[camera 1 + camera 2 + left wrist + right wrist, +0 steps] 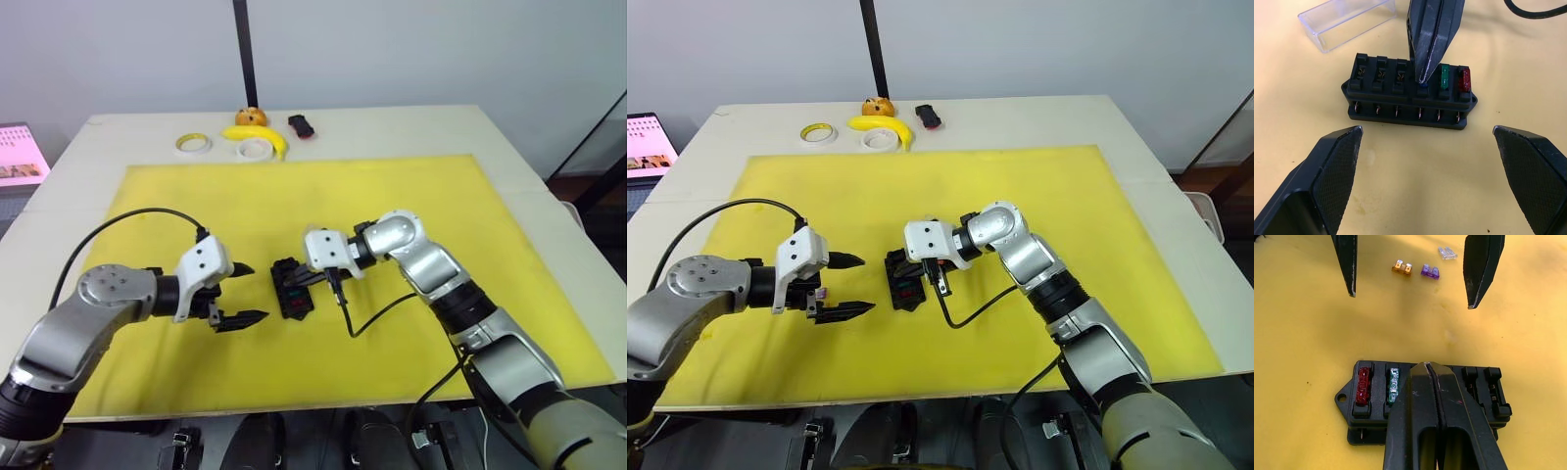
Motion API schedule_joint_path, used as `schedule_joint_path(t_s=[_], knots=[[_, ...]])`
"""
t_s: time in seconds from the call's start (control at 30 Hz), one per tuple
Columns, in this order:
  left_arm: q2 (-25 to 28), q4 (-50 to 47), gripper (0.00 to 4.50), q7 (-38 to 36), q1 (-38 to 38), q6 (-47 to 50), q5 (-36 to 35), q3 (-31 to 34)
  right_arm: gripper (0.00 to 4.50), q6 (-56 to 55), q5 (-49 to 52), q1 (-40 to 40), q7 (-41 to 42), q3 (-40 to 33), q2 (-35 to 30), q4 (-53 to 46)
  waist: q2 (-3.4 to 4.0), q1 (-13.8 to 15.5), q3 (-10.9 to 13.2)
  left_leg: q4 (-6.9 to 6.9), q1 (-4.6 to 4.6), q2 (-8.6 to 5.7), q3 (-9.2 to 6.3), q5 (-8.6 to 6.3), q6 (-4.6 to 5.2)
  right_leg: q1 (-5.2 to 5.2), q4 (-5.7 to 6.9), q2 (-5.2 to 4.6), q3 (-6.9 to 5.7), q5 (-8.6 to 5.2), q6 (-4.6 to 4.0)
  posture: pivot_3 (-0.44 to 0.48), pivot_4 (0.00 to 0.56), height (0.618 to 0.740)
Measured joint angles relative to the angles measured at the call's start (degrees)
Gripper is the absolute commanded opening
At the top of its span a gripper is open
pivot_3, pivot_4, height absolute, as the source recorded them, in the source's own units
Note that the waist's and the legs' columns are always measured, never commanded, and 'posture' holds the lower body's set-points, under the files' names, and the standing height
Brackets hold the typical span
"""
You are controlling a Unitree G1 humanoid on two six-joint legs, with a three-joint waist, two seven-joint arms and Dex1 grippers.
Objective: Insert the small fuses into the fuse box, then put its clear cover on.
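Right end effector point(1432, 374) pinched onto a blue fuse point(1423, 84) at the fuse box point(1408, 98); left end effector point(241, 293) gapes empty beside it.

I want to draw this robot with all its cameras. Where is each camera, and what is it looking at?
Left eye and right eye views: on the head, looking down at the yellow mat; both arms show.
Left wrist view: on the left arm, facing the fuse box and clear cover; its own open fingers show.
Right wrist view: on the right arm, above the box, its shut fingers pressing a fuse; the left gripper shows beyond.
Shared: both wrist views show the red fuse and green fuse.
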Motion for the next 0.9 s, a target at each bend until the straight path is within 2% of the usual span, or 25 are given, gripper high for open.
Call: schedule_joint_path(t_s=[0.3,0.57,0.9], knots=[[0.00,0.00,4.50,0.10,0.00,0.00,0.00,0.00,0.02,-3.14,-1.68,0.38,-0.32,1.10,0.00,1.52,0.05,0.05,-0.24,-0.22,0.68,0.00,-0.04,-0.02,-0.01,0.72,-0.33,-0.03,-0.04,-0.13,-0.21,0.000,0.150,0.740],[-0.05,0.00,4.50,0.08,0.00,0.00,-0.02,0.00,0.02,-5.04,-2.22,0.44,-0.59,1.43,-0.01,3.67,0.30,0.06,-1.12,-0.25,0.76,-0.02,-0.22,-0.08,0.05,0.85,-0.84,-0.13,-0.20,-0.13,-0.25,0.000,0.150,0.740],[-0.04,0.01,4.50,0.00,0.00,0.04,-0.23,0.30,0.02,6.83,1.85,0.71,1.82,-1.81,-0.22,-0.55,0.32,0.07,-1.10,-0.40,0.42,-0.05,-0.29,-0.09,0.05,0.53,-0.85,-0.41,-0.21,-0.11,-0.29,0.000,0.150,0.740]])
